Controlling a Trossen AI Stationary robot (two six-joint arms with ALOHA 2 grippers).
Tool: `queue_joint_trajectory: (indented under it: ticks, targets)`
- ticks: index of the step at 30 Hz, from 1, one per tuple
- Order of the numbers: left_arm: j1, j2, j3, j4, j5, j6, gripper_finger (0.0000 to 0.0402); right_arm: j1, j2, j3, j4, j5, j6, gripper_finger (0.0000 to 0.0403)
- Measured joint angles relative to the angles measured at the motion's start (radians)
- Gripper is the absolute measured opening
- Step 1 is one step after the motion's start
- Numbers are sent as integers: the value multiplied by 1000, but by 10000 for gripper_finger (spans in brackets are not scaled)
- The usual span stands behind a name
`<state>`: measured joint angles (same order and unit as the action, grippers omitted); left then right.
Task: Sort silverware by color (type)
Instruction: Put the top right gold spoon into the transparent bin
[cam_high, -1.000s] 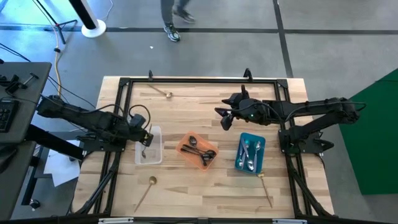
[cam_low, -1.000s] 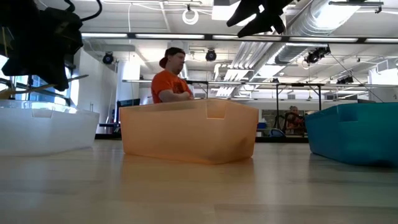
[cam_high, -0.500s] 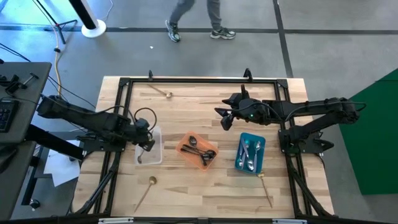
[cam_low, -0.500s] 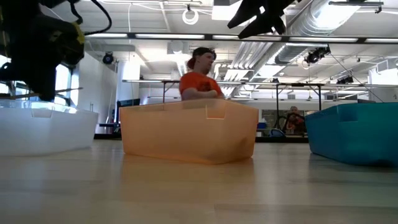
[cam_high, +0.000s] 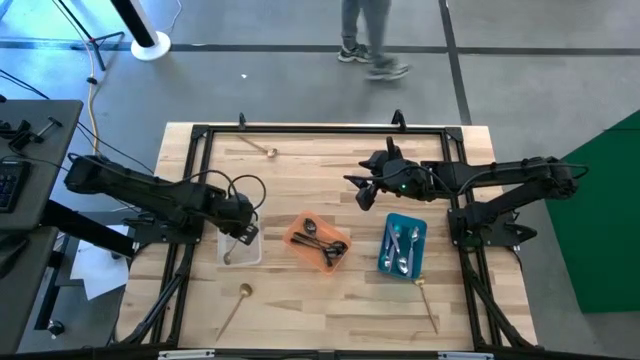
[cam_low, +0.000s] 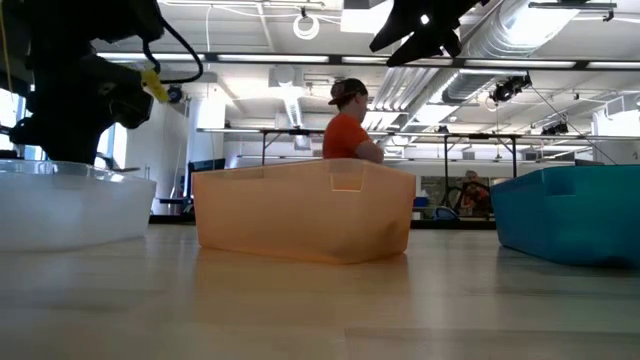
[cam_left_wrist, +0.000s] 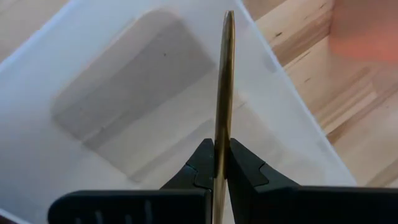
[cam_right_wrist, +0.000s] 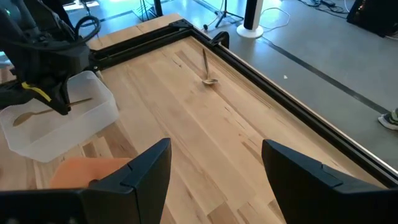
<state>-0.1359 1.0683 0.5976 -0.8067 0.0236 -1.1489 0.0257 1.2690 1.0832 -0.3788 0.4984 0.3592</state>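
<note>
My left gripper (cam_high: 243, 231) hangs over the clear tray (cam_high: 250, 250) at the table's left, shut on a gold spoon (cam_right_wrist: 37, 112) whose bowl (cam_high: 227, 259) lies low inside the tray. Whether the bowl touches the tray floor, I cannot tell. My right gripper (cam_high: 362, 192) stands open high over the far middle of the table, holding nothing. Dark spoons lie in the orange tray (cam_high: 298, 232), silver spoons in the blue tray (cam_high: 388, 232). Three gold spoons lie loose on the wood: far left (cam_high: 262, 150), near left (cam_high: 236, 303), near right (cam_high: 426, 300). My left gripper pinches the gold spoon's handle (cam_left_wrist: 221, 144) between its two fingers, which grip its flat faces. The fingers come steeply from above and lie across the handle. The spoon slants, handle end (cam_right_wrist: 89, 99) higher and bowl end (cam_right_wrist: 22, 117) lower, within the clear tray's walls.
The three trays stand in a row across the table's middle: clear (cam_low: 70, 205), orange (cam_low: 305, 212), blue (cam_low: 570, 215). A black frame (cam_high: 320, 130) borders the tabletop. A person walks on the floor beyond the far edge (cam_high: 372, 40).
My left gripper has gone down, over the clear tray, tipping to point more steeply down. It stays shut on the gold spoon, which has sunk with it into the tray. The person beyond the far edge has walked to the right.
</note>
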Motion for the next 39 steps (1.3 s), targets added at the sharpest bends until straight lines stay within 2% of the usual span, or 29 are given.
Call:
queue_joint_trajectory:
  ticks: [8,23,35,39]
  targets:
    - [53,74,0,25,33,61,5,0,0,0,-7,0,0,236]
    - [158,303,1,78,125,193,5,0,0,0,-51,0,23,236]
    - [163,317,2,77,124,234,16,0,0,0,-51,0,26,236]
    - [163,317,2,83,113,253,31,0,0,0,-51,0,26,236]
